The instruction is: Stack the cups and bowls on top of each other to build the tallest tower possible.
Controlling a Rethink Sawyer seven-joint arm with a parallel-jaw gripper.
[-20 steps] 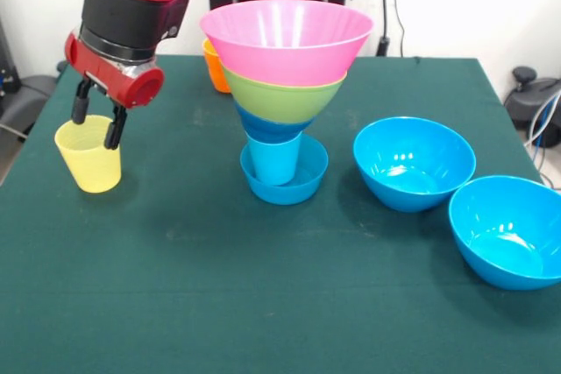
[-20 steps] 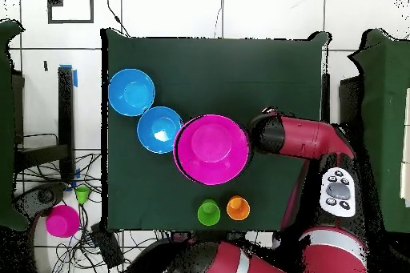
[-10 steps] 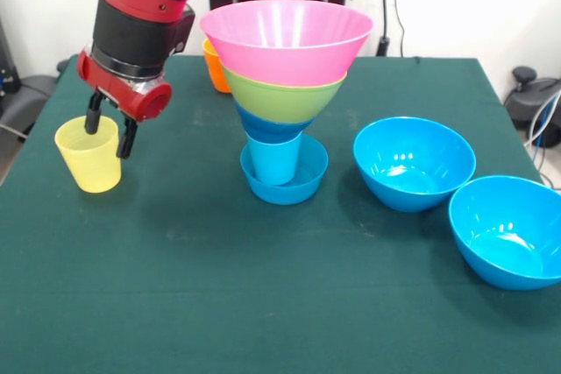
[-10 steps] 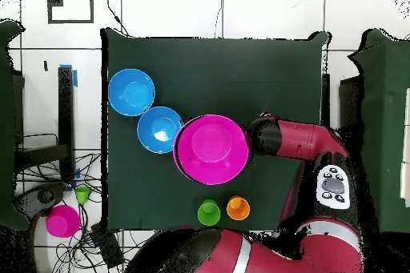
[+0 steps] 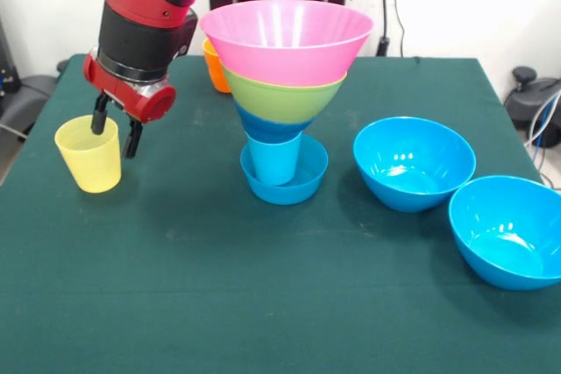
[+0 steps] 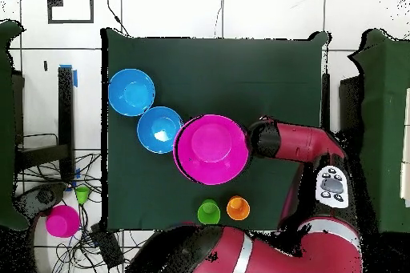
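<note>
The green table [image 5: 263, 304] carries everything, and the red and black arm [image 5: 149, 6] comes down over its left side in the front view. The tower [image 5: 285, 85] stands mid-table: a pink bowl [image 5: 285, 37] on top, a lime green bowl [image 5: 285, 98] under it, a blue part below that, then a light blue cup [image 5: 273, 159] standing in a small blue bowl [image 5: 302, 183]. Two large blue bowls [image 5: 412, 164] [image 5: 508, 229] sit touching each other to the tower's right. The gripper [image 5: 114, 133] hangs at the rim of the yellow cup [image 5: 89, 153], well left of the tower; one finger dips inside the cup, the other sits outside its right wall, the wall between them, though whether they pinch it is unclear. From overhead the arm covers that cup. An orange cup [image 5: 212, 63] peeks from behind the tower, mostly hidden; overhead, a green cup [image 6: 209, 211] stands just beside it.
</note>
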